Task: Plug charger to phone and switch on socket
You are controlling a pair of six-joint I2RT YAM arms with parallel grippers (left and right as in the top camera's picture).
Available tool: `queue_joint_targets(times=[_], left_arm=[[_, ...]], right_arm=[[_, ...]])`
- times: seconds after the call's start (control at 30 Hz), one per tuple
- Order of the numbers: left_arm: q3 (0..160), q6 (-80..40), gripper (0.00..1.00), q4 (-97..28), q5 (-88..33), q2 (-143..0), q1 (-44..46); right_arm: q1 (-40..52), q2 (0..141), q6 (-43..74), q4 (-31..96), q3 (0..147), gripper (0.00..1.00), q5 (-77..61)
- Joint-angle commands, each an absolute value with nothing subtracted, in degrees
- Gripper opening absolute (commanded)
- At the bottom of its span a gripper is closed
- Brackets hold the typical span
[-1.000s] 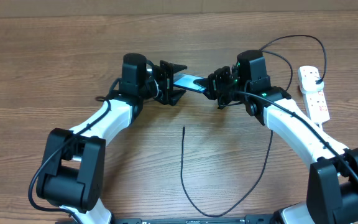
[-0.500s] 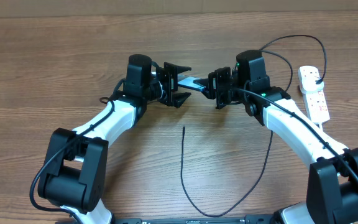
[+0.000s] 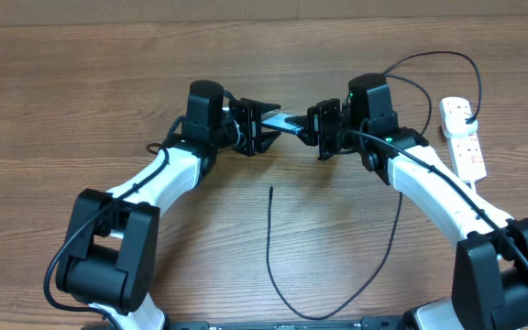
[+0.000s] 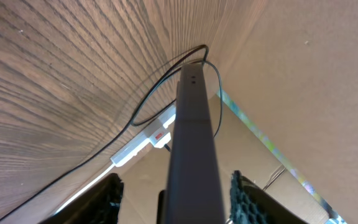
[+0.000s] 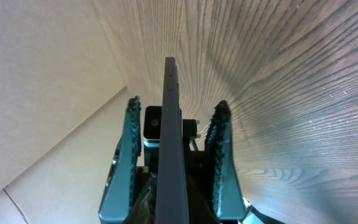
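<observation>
The phone (image 3: 284, 122), its screen lit light blue, hangs tilted between my two grippers at the table's back centre. My right gripper (image 3: 322, 133) is shut on its right end; in the right wrist view the phone (image 5: 170, 143) runs edge-on between the fingers. My left gripper (image 3: 262, 127) is open around the phone's left end, with a gap on each side of the phone's edge (image 4: 192, 149). The charger cable (image 3: 269, 247) lies loose on the table with its free tip (image 3: 271, 189) below the phone. The socket (image 3: 463, 137) lies at the right.
The black cable loops along the front edge (image 3: 324, 316), up past my right arm and over to the socket's far end (image 3: 467, 112). The socket (image 4: 145, 138) also shows in the left wrist view. A cardboard wall stands behind the table.
My left gripper has moved only slightly right at the phone's left end and its fingers have narrowed around it. The right gripper and the phone have barely moved.
</observation>
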State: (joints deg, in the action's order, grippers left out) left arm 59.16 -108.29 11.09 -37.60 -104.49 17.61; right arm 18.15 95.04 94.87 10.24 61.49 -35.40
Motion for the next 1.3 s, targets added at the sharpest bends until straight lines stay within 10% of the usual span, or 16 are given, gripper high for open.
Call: queue_joint_targets(times=[0.0, 1.27], left_arm=[[58.7, -108.5, 0.54, 10.9, -37.0, -104.2, 17.8], [58.7, -108.4, 0.05, 10.9, -37.1, -104.2, 17.8]], right_arm=[[19.1, 94.8, 94.1, 9.3, 62.6, 0.04, -36.2], [19.9, 94.8, 94.1, 9.3, 62.6, 0.04, -36.3]])
